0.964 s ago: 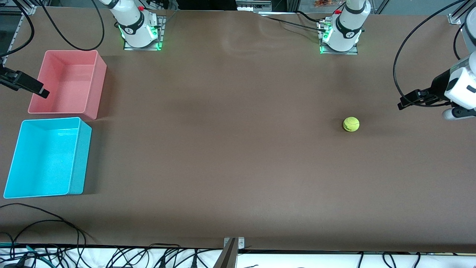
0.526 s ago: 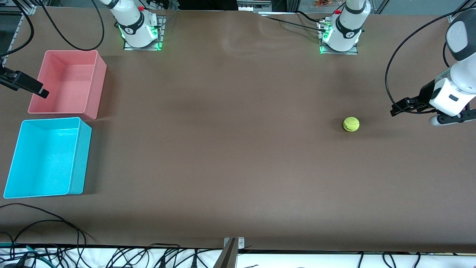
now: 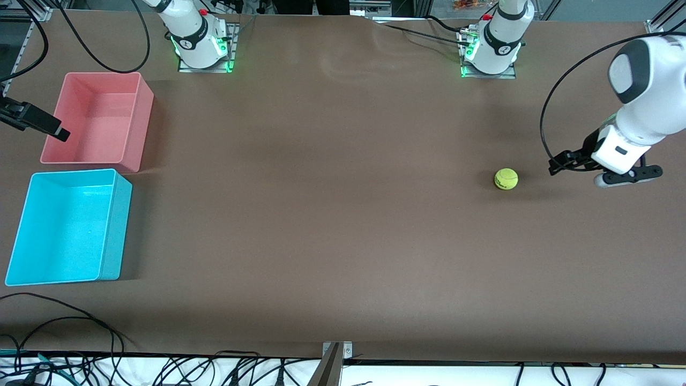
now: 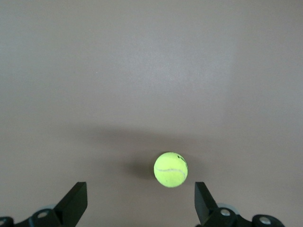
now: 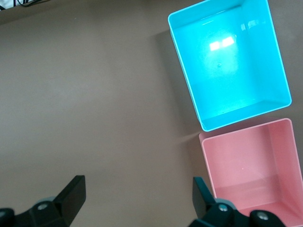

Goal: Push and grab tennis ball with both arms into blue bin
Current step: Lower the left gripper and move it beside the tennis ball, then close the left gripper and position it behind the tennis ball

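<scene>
The tennis ball (image 3: 506, 179) is small and yellow-green and lies on the brown table toward the left arm's end. My left gripper (image 3: 557, 164) is open and empty, over the table just beside the ball, on the side toward the table's end. In the left wrist view the ball (image 4: 171, 169) sits a little ahead of the open left gripper (image 4: 140, 204), off-centre toward one finger. The blue bin (image 3: 64, 225) stands empty at the right arm's end. My right gripper (image 3: 56, 131) is open and empty, over the outer wall of the pink bin, and waits.
An empty pink bin (image 3: 91, 118) stands beside the blue bin, farther from the front camera. The right wrist view shows the blue bin (image 5: 227, 71), the pink bin (image 5: 246, 165) and the open right gripper (image 5: 137, 201). Cables lie along the table's near edge (image 3: 80, 321).
My left arm has swung in from the table's end, bringing its gripper closer to the ball. The ball and my right arm have not moved.
</scene>
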